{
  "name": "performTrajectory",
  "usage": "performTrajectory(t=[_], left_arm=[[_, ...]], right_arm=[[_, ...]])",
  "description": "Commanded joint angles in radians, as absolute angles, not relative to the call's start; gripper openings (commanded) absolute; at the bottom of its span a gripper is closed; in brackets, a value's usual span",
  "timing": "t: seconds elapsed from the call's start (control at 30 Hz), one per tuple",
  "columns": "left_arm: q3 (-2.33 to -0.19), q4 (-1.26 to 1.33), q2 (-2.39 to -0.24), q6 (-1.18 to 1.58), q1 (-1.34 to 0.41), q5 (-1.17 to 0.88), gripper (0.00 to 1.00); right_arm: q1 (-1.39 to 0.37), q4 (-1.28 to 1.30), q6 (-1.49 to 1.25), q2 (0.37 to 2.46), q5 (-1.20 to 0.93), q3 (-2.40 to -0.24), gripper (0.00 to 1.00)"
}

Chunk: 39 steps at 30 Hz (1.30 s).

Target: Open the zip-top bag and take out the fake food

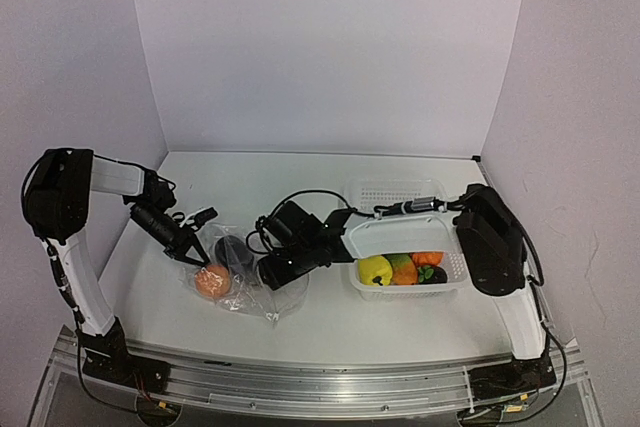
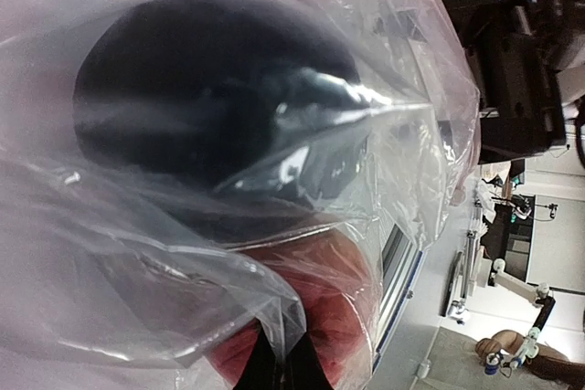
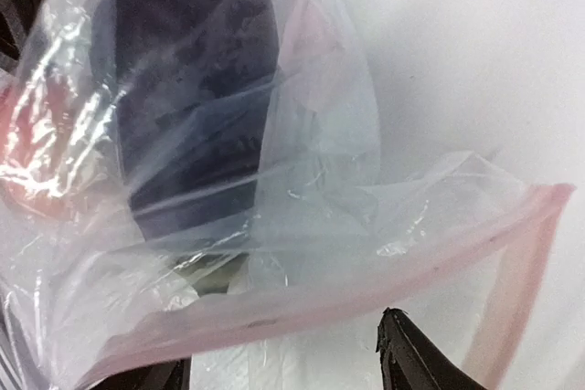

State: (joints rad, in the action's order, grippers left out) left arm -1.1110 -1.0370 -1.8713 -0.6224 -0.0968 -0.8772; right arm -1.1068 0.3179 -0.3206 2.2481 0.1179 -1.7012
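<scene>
The zip-top bag [image 1: 245, 287] lies crumpled on the table left of centre. Inside it are a peach-orange fruit [image 1: 212, 280] and a dark purple piece [image 1: 234, 251]. My left gripper [image 1: 197, 255] is shut, pinching a fold of the bag's film [image 2: 274, 317] between its fingertips, with the purple piece [image 2: 210, 89] and a red-looking fruit [image 2: 324, 303] right behind the plastic. My right gripper [image 1: 268, 285] reaches across from the right. It stands open [image 3: 279, 367], and the bag's pink zip strip [image 3: 320, 299] runs across just beyond its fingertips, untouched. More fake food [image 1: 375, 270] lies in the basket.
A white mesh basket [image 1: 404, 291] stands at the right with yellow, orange, green and dark pieces in it. Its far side shows behind the right arm. White walls close in the table on three sides, and the right arm's cable [image 1: 300, 197] loops over the middle.
</scene>
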Motion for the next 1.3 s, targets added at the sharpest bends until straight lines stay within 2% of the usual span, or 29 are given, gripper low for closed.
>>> performTrajectory(t=[0.0,0.1,0.23,0.5,0.63,0.73,0.93,1.17,1.27], left_arm=[[-1.134,-1.023,-1.88,-0.617,-0.092,-0.869,0.0],[-1.136,-1.018,-1.88,-0.614,-0.091,-0.863,0.0],[-1.139,-1.018,-1.878,-0.612,-0.09,-0.858,0.0],[-1.137,-1.01,-1.874,-0.608,-0.089,-0.851,0.0],[-1.135,-1.01,-1.87,-0.606,-0.088,-0.849,0.0],[-1.132,-1.008,-1.868,-0.605,-0.089,-0.851,0.0],[-1.13,-1.006,-1.867,-0.603,-0.089,-0.855,0.0],[-1.147,-1.012,-1.879,-0.617,-0.089,-0.85,0.0],[-1.151,-1.021,-1.883,-0.631,-0.088,-0.845,0.0]], right_arm=[[-1.127,0.408,-0.294,2.125,0.121,-1.699,0.63],[-1.128,0.41,-0.336,2.147,0.033,-1.713,0.5],[-1.127,0.41,-0.383,2.194,-0.062,-1.732,0.4],[-1.127,0.404,-0.381,2.273,-0.122,-1.804,0.31],[-1.126,0.399,-0.395,2.309,-0.215,-1.878,0.26],[-1.124,0.391,-0.419,2.319,-0.223,-1.893,0.28],[-1.101,0.359,-0.441,2.341,-0.09,-1.879,0.31],[-1.087,0.309,-0.338,2.388,-0.012,-1.916,0.33],[-1.076,0.211,-0.321,2.38,-0.006,-1.873,0.35]])
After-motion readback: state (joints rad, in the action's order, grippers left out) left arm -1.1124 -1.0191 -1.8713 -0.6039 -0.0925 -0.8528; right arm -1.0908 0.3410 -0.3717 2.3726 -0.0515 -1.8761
